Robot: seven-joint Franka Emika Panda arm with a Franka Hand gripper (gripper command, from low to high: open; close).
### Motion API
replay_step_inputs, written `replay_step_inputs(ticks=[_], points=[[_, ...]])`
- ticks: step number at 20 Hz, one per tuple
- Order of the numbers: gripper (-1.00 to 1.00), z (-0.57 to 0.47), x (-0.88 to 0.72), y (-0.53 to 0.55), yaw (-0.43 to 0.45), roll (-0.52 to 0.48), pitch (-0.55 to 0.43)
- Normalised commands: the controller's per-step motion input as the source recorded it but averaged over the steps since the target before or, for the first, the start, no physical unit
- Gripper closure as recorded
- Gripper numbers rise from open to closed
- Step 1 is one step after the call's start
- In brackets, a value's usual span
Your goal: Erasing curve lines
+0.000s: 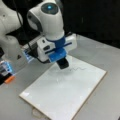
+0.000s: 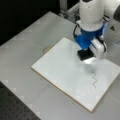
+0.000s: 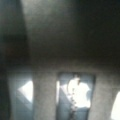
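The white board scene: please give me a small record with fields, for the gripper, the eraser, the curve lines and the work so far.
gripper: above the white board, at the arm's end
eraser: black block at the gripper, well above the board's surface
curve lines: thin dark squiggle, still visible, beside the eraser in both front views
work so far: squiggle not erased
wrist view: too dark to tell

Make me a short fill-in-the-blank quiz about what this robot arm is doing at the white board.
1. The eraser block in the hand is coloured ____.
2. The curve lines are drawn on a ____ board.
3. In both front views the curve lines are ____ erased.

Missing words: black; white; not yet
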Motion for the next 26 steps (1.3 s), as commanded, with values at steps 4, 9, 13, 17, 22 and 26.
replay_step_inputs(ticks=[4,9,13,17,22,26], points=[[1.0,-0.3,-0.12,0.18,-0.297,0.204,-0.235],[1.0,-0.29,-0.1,0.2,-0.275,0.061,-0.152],[1.0,-0.24,-0.1,0.25,-0.25,-0.048,-0.118],[1.0,-0.19,-0.08,0.2,-0.161,-0.07,-0.104],[1.0,-0.18,-0.04,0.1,-0.079,-0.053,-0.139],[1.0,-0.18,-0.05,-0.04,0.029,0.006,-0.172]])
